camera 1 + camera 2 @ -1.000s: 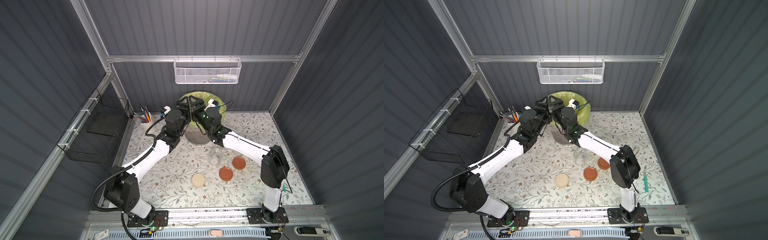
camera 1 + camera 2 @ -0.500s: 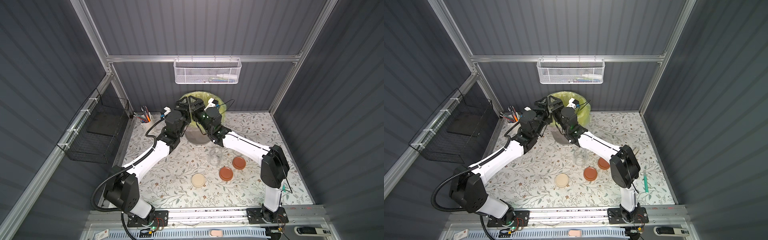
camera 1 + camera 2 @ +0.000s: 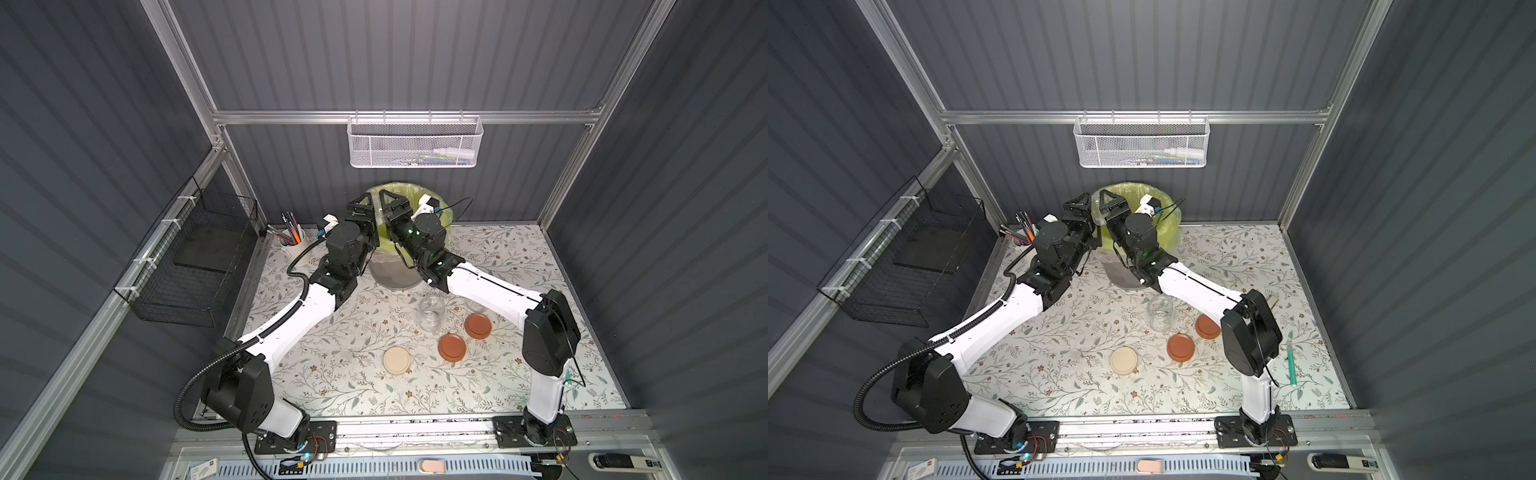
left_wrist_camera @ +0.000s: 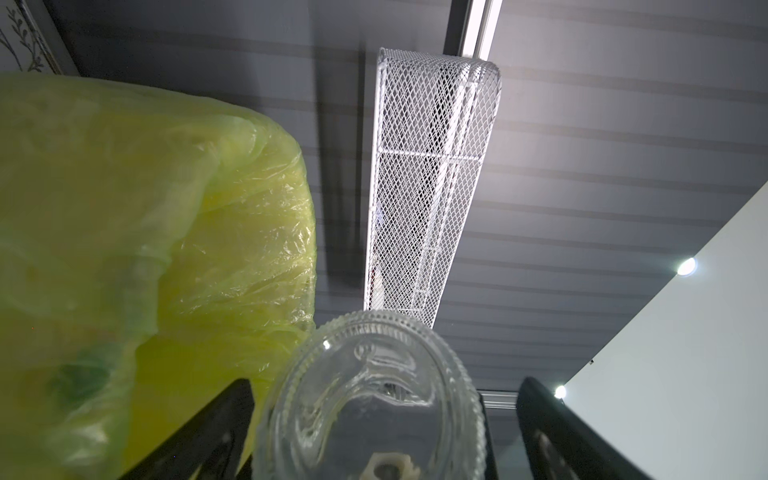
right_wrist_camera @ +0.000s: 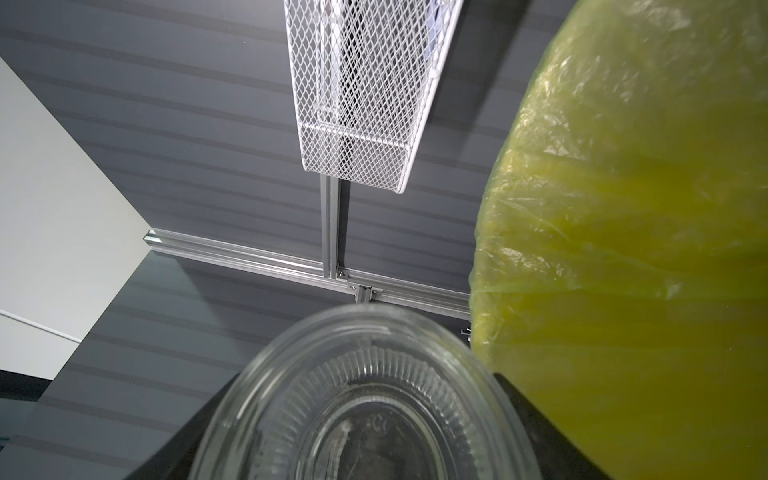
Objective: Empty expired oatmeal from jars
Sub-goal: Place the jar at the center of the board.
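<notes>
In a top view: left tool point(image 3: 363, 206) and right tool point(image 3: 393, 203) over the bin point(image 3: 442, 214) at 12 o'clock.
Left wrist: left tool spread, jar point(image 4: 374, 407) loose between; might drop into the bin.
Right wrist: right tool pinching same jar point(image 5: 361, 415); could slip out.

I get bright, even top views; my wrist views blur the near ribbed clear glass jar point(image 5: 361, 415), and small round ceiling spotlights point(image 4: 686, 266) flare.
</notes>
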Controlling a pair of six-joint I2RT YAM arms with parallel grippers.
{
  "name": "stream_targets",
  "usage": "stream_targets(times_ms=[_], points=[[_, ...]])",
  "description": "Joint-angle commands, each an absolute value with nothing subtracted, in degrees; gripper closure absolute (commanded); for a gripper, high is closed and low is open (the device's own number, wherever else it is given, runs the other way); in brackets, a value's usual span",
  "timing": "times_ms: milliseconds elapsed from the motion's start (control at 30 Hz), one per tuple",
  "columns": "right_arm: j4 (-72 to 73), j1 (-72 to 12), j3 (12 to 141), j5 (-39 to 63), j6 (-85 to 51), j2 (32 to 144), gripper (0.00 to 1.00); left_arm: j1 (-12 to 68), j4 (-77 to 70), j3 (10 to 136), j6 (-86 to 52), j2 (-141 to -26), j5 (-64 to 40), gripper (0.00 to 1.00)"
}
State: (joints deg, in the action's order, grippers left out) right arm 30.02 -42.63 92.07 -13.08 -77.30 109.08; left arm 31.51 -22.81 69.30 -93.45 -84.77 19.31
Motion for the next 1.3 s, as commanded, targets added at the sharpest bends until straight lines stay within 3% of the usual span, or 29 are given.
stream_targets(times_ms=[0, 533, 1267], points=[[32.8, -41.7, 91.9, -11.8, -77.1, 105.4, 0.49, 30.4, -22.5, 68.3, -92.5, -82.6, 19.0, 0.00], [26.7, -40.8, 93.0, -6.2, -73.3, 101.8, 0.49, 22.1, -21.7, 67.6, -94.1, -81.0, 5.5, 0.00], [28.2, -43.7, 71.7, -4.9, -74.8, 85.8, 0.49, 20.5, -8.2, 60.1, -88.5, -68.7, 7.2, 0.00]])
